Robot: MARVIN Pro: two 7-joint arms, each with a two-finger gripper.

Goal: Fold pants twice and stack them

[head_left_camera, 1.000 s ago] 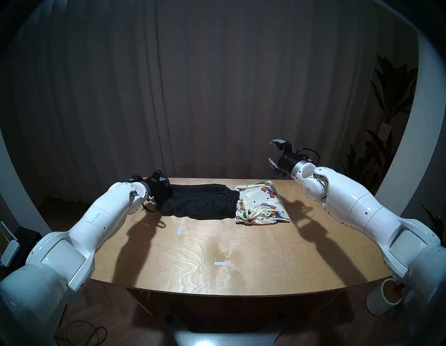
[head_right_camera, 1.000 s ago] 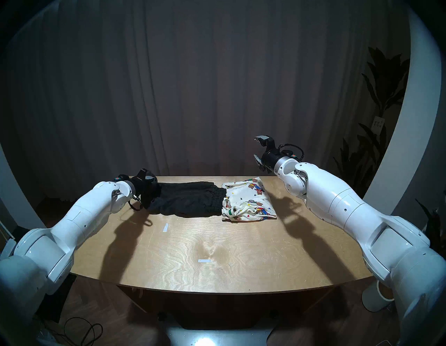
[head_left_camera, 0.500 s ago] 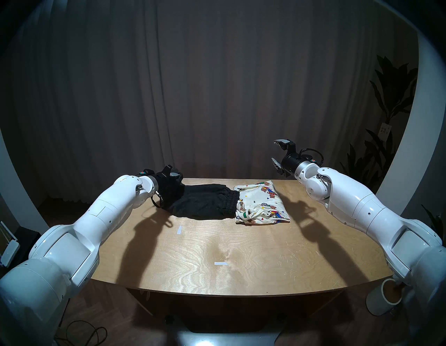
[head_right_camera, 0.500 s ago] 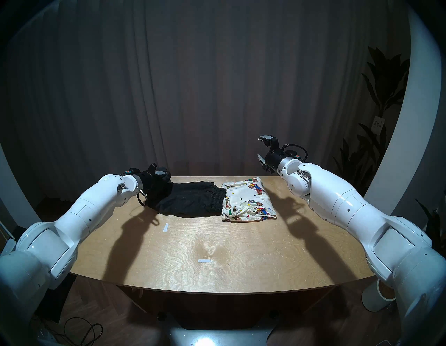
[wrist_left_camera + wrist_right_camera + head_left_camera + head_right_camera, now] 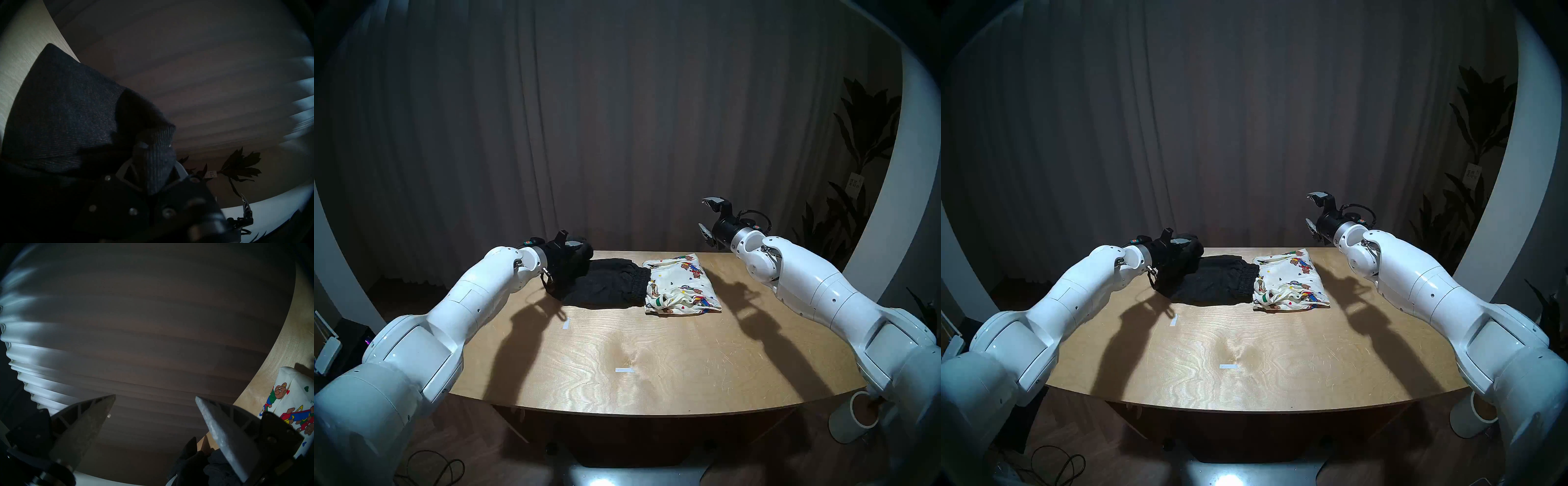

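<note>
The left gripper (image 5: 582, 249) is clamped tight on the leg end of the black pants (image 5: 609, 288), lifted off the desk (image 5: 619, 356) and carried over toward the ribbed waistband (image 5: 639, 283); in the left wrist view dark knit is pinched between the fingers (image 5: 141, 149) and drapes away to the left. That reads as a fold in progress, with the black pair lying at the far middle of the desk, its waistband touching the bear-print pants (image 5: 682, 286), which sit bunched and roughly folded just to the right. The right gripper (image 5: 707, 219) hovers above the far right edge, fingers (image 5: 220, 429) spread wide and empty. Next, the left should lay the hem square onto the waistband end, let go without dragging cloth back, then stacking is yet to come. The desk is pale plywood with two small white tape marks (image 5: 624, 370); a dark curtain (image 5: 619, 118) hangs behind, a plant (image 5: 860, 135) stands far right, and a white tube (image 5: 853, 421) stands on the floor.
</note>
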